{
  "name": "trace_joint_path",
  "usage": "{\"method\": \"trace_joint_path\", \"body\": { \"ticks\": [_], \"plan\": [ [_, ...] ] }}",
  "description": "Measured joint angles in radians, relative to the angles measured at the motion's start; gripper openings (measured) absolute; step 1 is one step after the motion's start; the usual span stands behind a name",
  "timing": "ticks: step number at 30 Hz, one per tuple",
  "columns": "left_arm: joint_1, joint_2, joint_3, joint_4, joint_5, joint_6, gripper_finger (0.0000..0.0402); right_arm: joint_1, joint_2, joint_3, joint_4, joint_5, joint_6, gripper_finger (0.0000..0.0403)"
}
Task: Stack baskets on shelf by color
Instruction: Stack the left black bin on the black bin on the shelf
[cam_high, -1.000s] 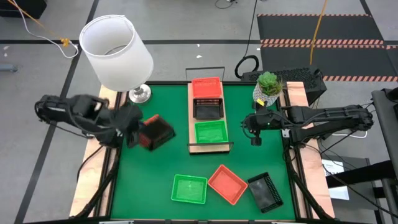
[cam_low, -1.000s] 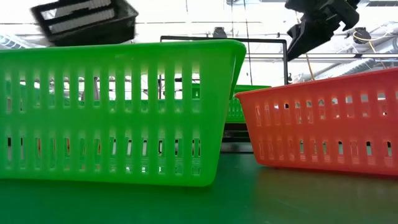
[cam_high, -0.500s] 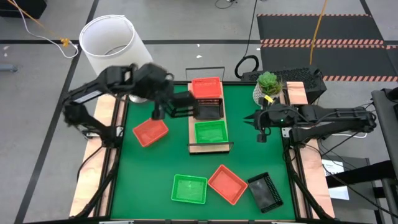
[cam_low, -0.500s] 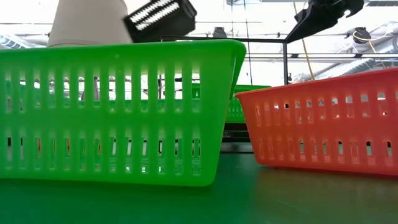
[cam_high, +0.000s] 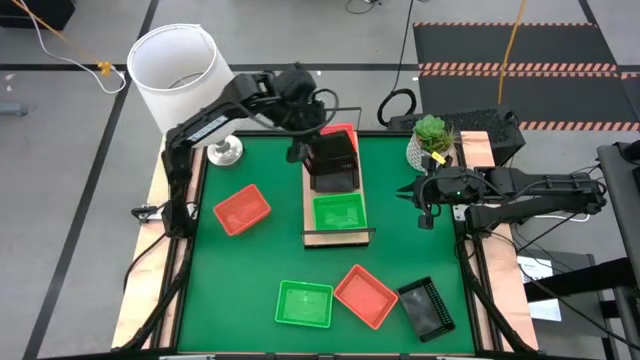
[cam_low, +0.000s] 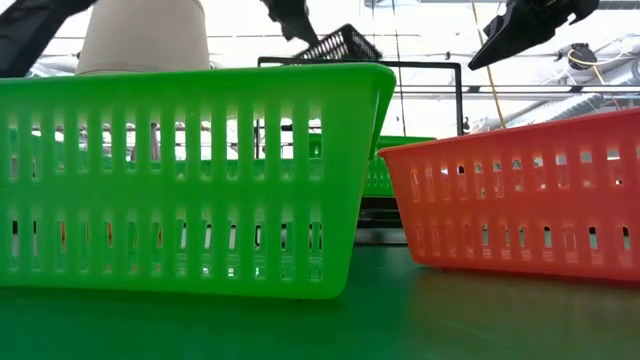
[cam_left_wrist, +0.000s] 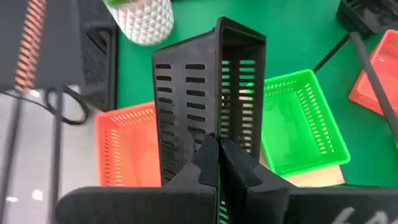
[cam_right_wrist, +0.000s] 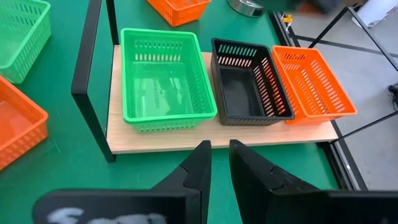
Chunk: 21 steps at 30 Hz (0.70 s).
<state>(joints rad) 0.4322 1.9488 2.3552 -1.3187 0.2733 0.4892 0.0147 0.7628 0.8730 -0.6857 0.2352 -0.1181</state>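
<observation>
Your left gripper now over the shelf, jaws pinching a black basket wall, right gripper beside, jaws slightly parted.

orange baskets 3 | green baskets 2 | black baskets maybe 3

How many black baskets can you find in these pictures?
3: one on the shelf between orange and green, one held tilted above it in the left claw, one on the mat's near right.
</observation>
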Motion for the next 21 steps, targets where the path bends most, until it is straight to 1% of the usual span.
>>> {"method": "trace_joint_path", "body": {
  "ticks": [4,11,17,21],
  "plan": [
    [0.054,0.059,-0.007,0.002,0.103,0.015,0.0001,0.000,0.000,0.000,0.000,0.000,-0.009,0.0054],
    [0.098,0.144,-0.007,-0.022,0.233,0.061,0.0001,0.000,0.000,0.000,0.000,0.000,-0.016,0.0054],
    [0.107,0.192,-0.007,-0.052,0.272,0.098,0.0001,0.000,0.000,0.000,0.000,-0.001,-0.014,0.0054],
    [0.104,0.210,-0.007,-0.048,0.278,0.127,0.0001,0.000,0.000,0.000,0.000,-0.001,-0.007,0.0054]
  ]
}}
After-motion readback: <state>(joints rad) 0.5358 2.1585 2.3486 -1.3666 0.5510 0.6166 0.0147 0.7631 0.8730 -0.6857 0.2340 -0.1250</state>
